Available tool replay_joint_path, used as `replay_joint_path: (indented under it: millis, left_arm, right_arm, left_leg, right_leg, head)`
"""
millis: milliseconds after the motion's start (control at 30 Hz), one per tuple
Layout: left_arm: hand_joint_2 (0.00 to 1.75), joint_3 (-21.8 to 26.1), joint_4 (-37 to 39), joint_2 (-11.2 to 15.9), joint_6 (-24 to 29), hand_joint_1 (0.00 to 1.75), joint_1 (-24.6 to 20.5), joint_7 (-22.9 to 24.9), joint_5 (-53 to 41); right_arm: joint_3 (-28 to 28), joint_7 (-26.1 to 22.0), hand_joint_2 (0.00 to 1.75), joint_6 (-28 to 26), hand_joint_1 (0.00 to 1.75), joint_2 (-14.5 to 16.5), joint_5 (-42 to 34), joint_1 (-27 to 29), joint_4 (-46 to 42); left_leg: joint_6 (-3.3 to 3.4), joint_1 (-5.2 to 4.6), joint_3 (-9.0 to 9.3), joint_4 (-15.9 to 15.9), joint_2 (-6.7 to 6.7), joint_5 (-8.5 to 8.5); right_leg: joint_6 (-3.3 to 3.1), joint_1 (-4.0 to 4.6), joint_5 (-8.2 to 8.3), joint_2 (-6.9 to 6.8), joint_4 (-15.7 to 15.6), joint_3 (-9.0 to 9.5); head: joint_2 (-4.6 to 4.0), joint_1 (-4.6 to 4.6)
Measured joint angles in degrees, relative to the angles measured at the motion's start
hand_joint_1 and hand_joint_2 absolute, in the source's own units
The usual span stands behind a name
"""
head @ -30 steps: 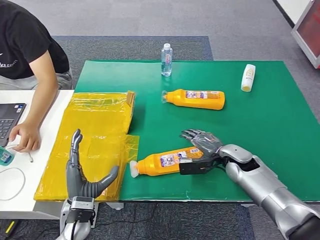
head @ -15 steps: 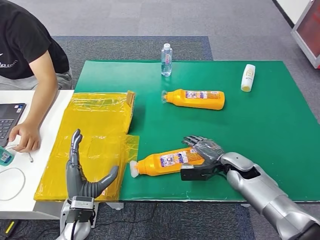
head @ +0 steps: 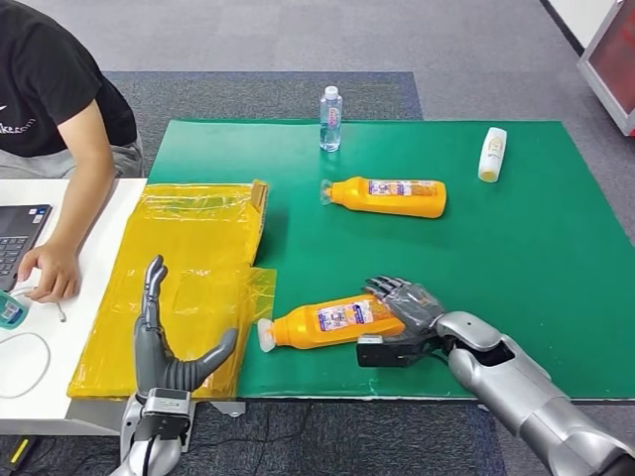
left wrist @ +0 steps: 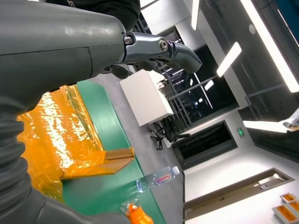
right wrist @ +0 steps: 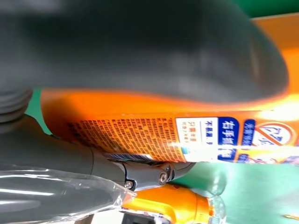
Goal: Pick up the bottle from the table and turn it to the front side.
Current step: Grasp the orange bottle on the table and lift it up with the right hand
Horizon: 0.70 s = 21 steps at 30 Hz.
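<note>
An orange bottle (head: pixel 329 319) with a clear cap lies on its side near the front edge of the green mat (head: pixel 524 248), cap pointing left. My right hand (head: pixel 404 312) straddles its base end, fingers spread over the far side and the thumb along the near side. In the right wrist view the bottle's label (right wrist: pixel 159 126) lies close between the thumb and a finger. The bottle still rests on the mat. My left hand (head: pixel 161 347) stands open at the table's front edge, palm facing right, holding nothing.
A second orange bottle (head: pixel 389 196) lies further back, a water bottle (head: pixel 330 118) stands at the mat's far edge and a white bottle (head: pixel 492 154) lies at the far right. A cardboard box covered in yellow tape lies at the left. A person (head: pixel 53 109) works at a laptop (head: pixel 19 233).
My right hand has slid a little toward me and to the right along the bottle's base, with the thumb dropping to the bottle's near side. The bottle has not moved.
</note>
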Motion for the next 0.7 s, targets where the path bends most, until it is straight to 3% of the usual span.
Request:
replay_joint_path:
  millis: [333,700]
  left_arm:
    - [1.75,0.0,0.4,-0.1,0.1,0.0,-0.9,0.0,-0.1]
    - [1.75,-0.4,0.6,-0.1,0.5,0.0,-1.1,0.0,-0.6]
  right_arm:
    - [-0.5,0.3,1.75,-5.0,0.0,0.4,2.7,1.8,-0.1]
    - [-0.9,0.3,1.75,-4.9,0.0,1.0,5.6,2.1,-0.7]
  left_leg:
    - [0.0,0.0,0.01,0.0,0.0,0.01]
    - [0.0,0.0,0.0,0.0,0.0,0.0]
  right_leg:
    - [0.0,0.0,0.0,0.0,0.0,0.0]
    - [0.0,0.0,0.01,0.0,0.0,0.01]
  head:
    - [0.0,0.0]
    - [0.0,0.0]
